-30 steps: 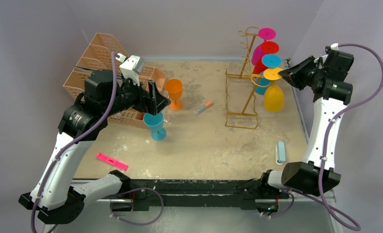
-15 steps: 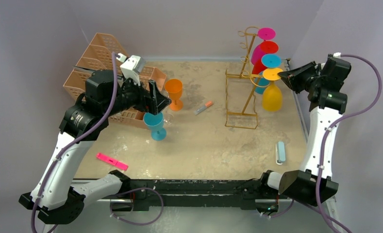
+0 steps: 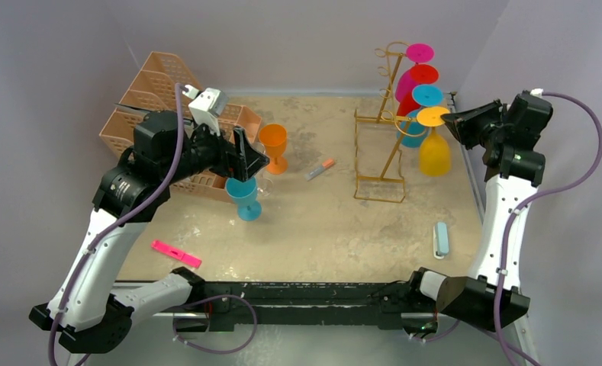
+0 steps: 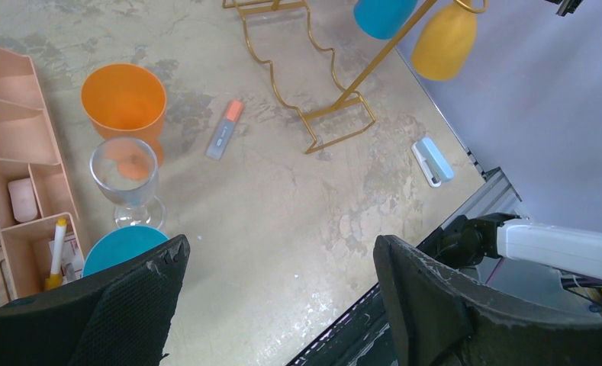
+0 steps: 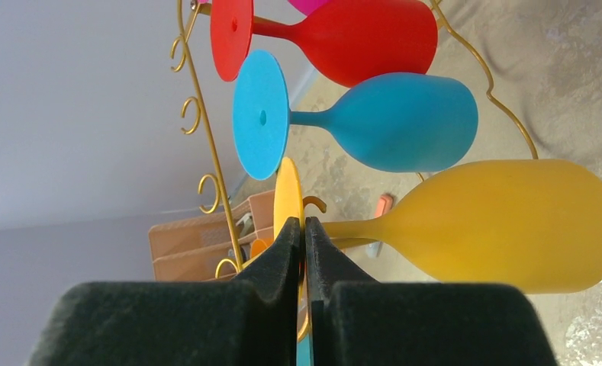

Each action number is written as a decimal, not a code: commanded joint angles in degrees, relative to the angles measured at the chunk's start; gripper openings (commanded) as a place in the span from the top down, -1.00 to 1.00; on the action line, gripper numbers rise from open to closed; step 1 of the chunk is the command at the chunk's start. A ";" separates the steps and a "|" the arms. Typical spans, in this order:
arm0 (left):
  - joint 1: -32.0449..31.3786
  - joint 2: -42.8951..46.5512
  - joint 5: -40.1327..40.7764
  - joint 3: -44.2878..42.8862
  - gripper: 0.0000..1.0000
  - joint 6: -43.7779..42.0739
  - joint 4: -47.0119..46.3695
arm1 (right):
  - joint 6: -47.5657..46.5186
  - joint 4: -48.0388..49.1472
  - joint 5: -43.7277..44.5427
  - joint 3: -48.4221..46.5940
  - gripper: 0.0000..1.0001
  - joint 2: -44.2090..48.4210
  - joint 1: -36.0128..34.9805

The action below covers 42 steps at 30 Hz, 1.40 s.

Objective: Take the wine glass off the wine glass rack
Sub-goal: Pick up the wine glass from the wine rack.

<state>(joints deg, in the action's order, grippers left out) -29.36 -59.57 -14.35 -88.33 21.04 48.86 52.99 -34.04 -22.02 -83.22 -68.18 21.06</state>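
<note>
- Right gripper [image 5: 304, 229] clenched: both pads pinched flat on the edge of the round foot of the yellow wine glass [image 5: 511, 225]. The foot shows edge-on in the wrist view.
- Yellow wine glass hangs bowl-down at the lowest place on the wine glass rack [image 3: 378, 199], on the rack's 3 o'clock side. Its foot is just beside a gold hook. Cannot tell whether the stem sits in the hook or is clear of it.
- Above it on the same post, all inverted: blue glass [image 5: 397, 122], then red glass [image 5: 358, 38], then pink glass [image 3: 420, 52] at the top.
- Rack stands upright at about 2 o'clock on the table [image 3: 320, 229], with the right arm reaching in from 3 o'clock.
- Left gripper [image 4: 278, 255] released, jaws wide with nothing between them. It hovers at 9 o'clock over a teal glass [image 4: 122, 248] standing upright on the table.
- Just beyond the teal glass, toward 12 o'clock: clear glass [image 4: 126, 179], then orange cup [image 4: 123, 99], both upright.
- Peach organiser [image 3: 160, 84] sits at 10 o'clock.
</note>
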 commanded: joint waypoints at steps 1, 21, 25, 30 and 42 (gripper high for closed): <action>0.19 0.89 -0.32 0.00 -0.79 0.85 -2.00 | -0.13 0.00 3.08 0.17 1.00 1.50 0.29; 0.20 0.72 0.64 -0.53 -0.79 0.32 -0.56 | -3.62 0.63 6.42 -1.50 1.00 2.27 0.26; 0.22 0.82 1.17 -0.34 -0.79 0.17 -0.15 | -4.13 1.14 6.23 -1.50 1.00 2.33 0.27; 0.22 1.20 2.13 -0.39 -0.79 -0.12 0.09 | -5.21 0.03 7.16 -2.23 1.00 2.62 0.24; 0.20 1.50 2.31 -0.70 -0.79 -0.11 0.53 | -6.94 -0.47 7.61 -3.02 1.00 2.95 0.21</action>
<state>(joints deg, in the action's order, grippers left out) -29.36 -58.78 -12.62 -88.33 20.99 49.04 47.86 -34.37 -15.70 -84.51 -66.61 21.06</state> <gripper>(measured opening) 0.892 0.012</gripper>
